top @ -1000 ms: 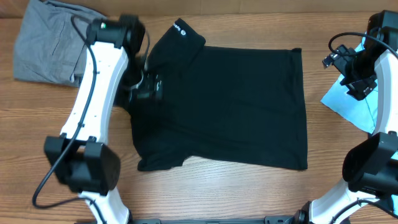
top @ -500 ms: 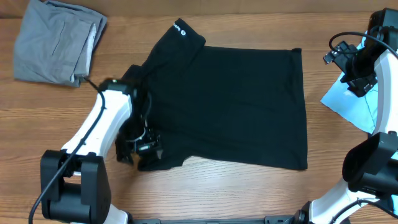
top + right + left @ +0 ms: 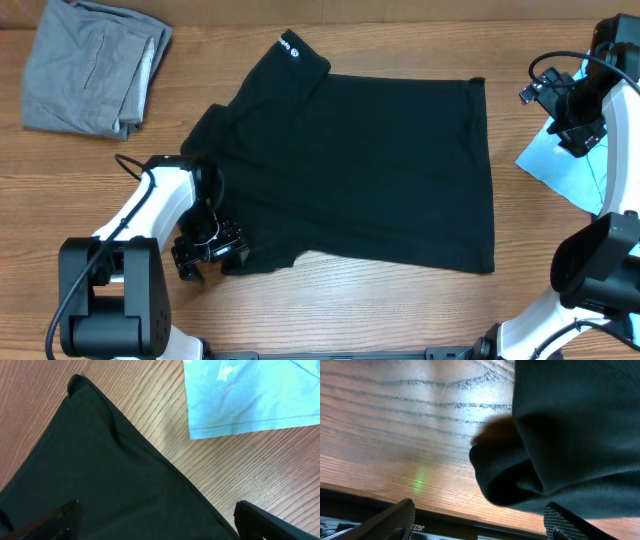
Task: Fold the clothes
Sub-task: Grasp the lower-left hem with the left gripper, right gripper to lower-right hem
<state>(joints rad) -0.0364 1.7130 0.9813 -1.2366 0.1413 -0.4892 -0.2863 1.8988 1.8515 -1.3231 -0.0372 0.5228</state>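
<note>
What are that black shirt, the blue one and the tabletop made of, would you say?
The black T-shirt looks like a soft matte knit, probably cotton jersey: fine ribs show up close and it folds limply. The light-blue shirt seems similar, with a stitched hem. The table looks like wood or wood-look laminate: grain lines under a slightly glossy finish that reflects light.

Robot test bench, likely a lab
White cabled left arm [image 3: 150, 207] and right arm [image 3: 598, 262] flank a wood-grain table [image 3: 90, 180] spread with clothes [image 3: 380, 170].
</note>
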